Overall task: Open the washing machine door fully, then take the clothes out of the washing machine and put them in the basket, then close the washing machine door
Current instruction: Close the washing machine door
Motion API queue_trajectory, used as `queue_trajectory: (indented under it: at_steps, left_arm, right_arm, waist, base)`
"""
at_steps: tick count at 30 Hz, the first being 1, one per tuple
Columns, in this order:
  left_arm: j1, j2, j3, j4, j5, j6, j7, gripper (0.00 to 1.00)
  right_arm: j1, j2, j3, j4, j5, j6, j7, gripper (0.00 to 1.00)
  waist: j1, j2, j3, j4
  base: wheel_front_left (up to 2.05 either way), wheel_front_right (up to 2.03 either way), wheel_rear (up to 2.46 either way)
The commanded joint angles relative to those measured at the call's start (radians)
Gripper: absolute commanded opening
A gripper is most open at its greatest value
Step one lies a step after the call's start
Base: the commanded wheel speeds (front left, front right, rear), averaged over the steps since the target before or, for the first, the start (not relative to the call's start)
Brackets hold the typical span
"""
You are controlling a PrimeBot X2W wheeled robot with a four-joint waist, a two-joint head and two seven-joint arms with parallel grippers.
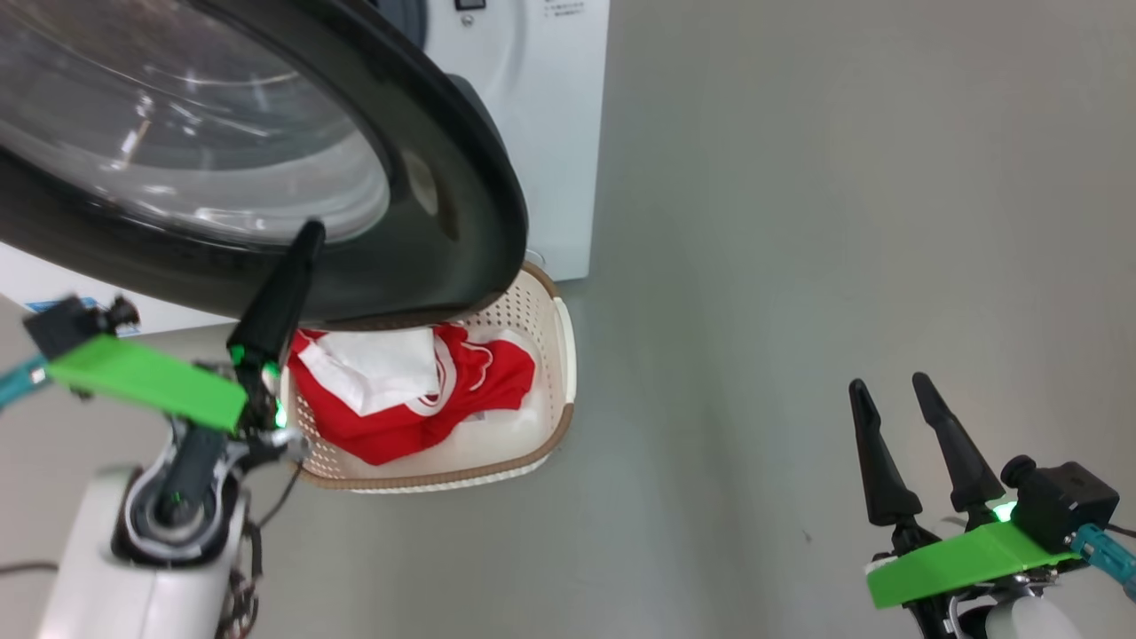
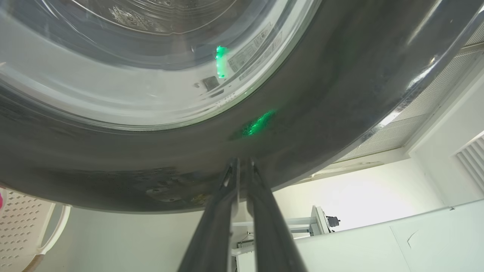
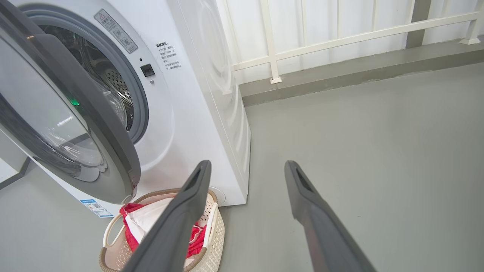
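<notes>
Slip risk on glossy rim of door (image 1: 461, 177) under pressed-together left gripper (image 2: 242, 164), leaving door ajar above basket (image 1: 559, 426) of clothes (image 1: 479, 382); right gripper (image 1: 889, 383) spread, idle.

The washing machine (image 3: 189, 124) front bears a warning-triangle sticker (image 3: 115, 25), a printed notice (image 3: 168, 56) and a blue label (image 3: 93, 206). None is legible.

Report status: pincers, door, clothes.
Left pincer shut, tips at the washing machine door rim. Right pincer open, empty. Clothes in the basket. Door ajar, overhanging basket.
</notes>
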State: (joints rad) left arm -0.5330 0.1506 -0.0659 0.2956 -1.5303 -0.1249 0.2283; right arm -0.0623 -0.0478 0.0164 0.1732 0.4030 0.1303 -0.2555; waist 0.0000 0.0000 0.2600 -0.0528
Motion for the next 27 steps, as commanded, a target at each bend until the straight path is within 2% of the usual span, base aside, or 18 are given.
queue_trajectory:
  at_steps: [1,4,6,8,9,12,13,20,27]
  left_arm:
    - [0.037,0.043,0.03,-0.035,-0.003,-0.006,-0.022,0.11]
    - [0.091,0.055,0.019,-0.037,0.012,-0.006,-0.054,0.21]
    - [0.127,0.062,0.014,-0.039,0.015,-0.006,-0.077,0.33]
    - [0.162,0.071,0.01,-0.043,0.019,-0.006,-0.103,0.49]
    - [0.162,0.071,0.01,-0.043,0.019,-0.006,-0.103,0.49]
    - [0.218,0.091,-0.007,-0.052,0.039,-0.006,-0.146,0.93]
    - [0.236,0.099,-0.017,-0.054,0.048,-0.006,-0.162,1.0]
    - [0.336,0.149,-0.085,-0.065,0.084,-0.006,-0.295,1.0]
    - [0.382,0.241,-0.204,-0.042,0.197,-0.006,-0.465,1.0]
  right_arm:
    - [0.015,-0.002,0.019,-0.018,-0.013,0.0,-0.006,1.0]
    - [0.028,-0.002,0.02,-0.014,-0.016,0.0,-0.006,1.0]
    - [0.035,-0.002,0.02,-0.011,-0.018,0.0,-0.006,1.0]
    - [0.042,-0.002,0.02,-0.009,-0.019,0.0,-0.006,1.0]
    - [0.042,-0.002,0.02,-0.009,-0.019,0.0,-0.006,1.0]
    - [0.052,-0.002,0.019,-0.007,-0.021,0.0,-0.006,1.0]
    - [0.055,-0.002,0.018,-0.006,-0.022,0.0,-0.006,1.0]
    - [0.082,-0.002,0.01,-0.006,-0.028,0.0,-0.006,1.0]
    - [0.101,-0.002,0.0,-0.007,-0.035,0.0,-0.006,1.0]
  waist:
    - [0.0,0.0,-0.025,0.02]
    - [0.0,0.0,-0.045,0.03]
    - [0.0,0.0,-0.056,0.034]
    - [0.0,0.0,-0.067,0.038]
    - [0.0,0.0,-0.067,0.038]
    - [0.0,0.0,-0.082,0.043]
    - [0.0,0.0,-0.086,0.044]
    - [0.0,0.0,-0.115,0.06]
    - [0.0,0.0,-0.127,0.077]
  base:
    - [0.0,0.0,0.0]
    - [0.0,0.0,0.0]
    - [0.0,0.0,0.0]
    - [0.0,0.0,0.0]
    - [0.0,0.0,0.0]
    - [0.0,0.0,0.0]
    - [0.0,0.0,0.0]
    - [0.0,0.0,0.0]
    - [0.0,0.0,0.0]
